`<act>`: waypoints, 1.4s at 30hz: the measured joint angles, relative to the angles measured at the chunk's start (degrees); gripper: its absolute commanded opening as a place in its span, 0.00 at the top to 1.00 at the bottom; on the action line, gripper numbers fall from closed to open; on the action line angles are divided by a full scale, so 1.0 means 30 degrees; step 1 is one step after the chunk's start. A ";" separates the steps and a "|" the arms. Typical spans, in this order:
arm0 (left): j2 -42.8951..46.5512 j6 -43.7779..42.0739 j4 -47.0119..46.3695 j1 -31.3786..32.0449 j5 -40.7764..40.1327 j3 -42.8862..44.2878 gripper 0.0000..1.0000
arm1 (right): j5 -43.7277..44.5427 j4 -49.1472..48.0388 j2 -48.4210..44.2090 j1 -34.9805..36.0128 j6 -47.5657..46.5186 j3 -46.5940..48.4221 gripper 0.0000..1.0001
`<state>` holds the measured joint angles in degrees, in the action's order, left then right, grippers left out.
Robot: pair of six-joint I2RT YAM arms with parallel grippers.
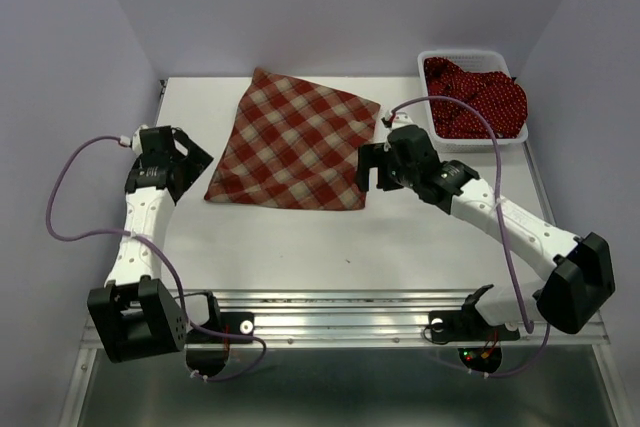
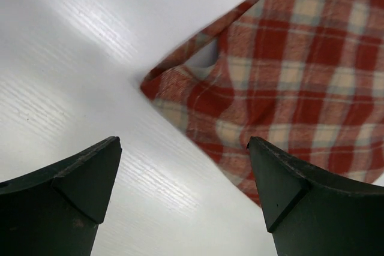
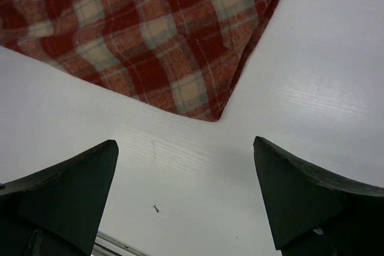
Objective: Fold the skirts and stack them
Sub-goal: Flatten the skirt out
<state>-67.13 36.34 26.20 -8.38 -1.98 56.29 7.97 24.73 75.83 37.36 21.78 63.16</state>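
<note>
Skirts sit in two places. The red-and-cream checked skirt (image 1: 295, 142) lies spread flat on the tabletop (image 1: 300, 247), middle to far edge and turned a little askew. The dark red dotted skirts (image 1: 475, 97) are heaped in the white mesh basket (image 1: 465, 52) at the far right corner.

Both arms flank the checked one. The left gripper (image 1: 195, 159) hangs just off its near left corner and the right gripper (image 1: 372, 169) just off its near right corner, each with jaws spread wide and nothing between them. In both wrist views the corner sits ahead of the fingers, not yet between them.

The step in hand looks like the first fold of the checked skirt. To do it well, each gripper should ease forward and down until its corner sits squarely between the fingers. At the left corner (image 2: 180, 88) the layers gape a little, so the pinch there ought to catch both layers, not just the top one. Then both should lift together, evenly, and carry the near edge over to the far edge. Uneven height or pace would probably skew the fold, and dragging could bunch the cloth toward the far edge.
</note>
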 measured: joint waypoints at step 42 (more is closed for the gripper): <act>-0.7453 0.1552 -0.8837 -0.0430 0.2018 -0.4532 1.00 | 0.0546 -0.3774 0.8386 -0.0058 0.7817 -0.1515 0.99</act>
<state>-89.49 40.99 -0.32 -9.67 4.08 42.70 9.61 13.41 100.99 37.19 45.23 58.61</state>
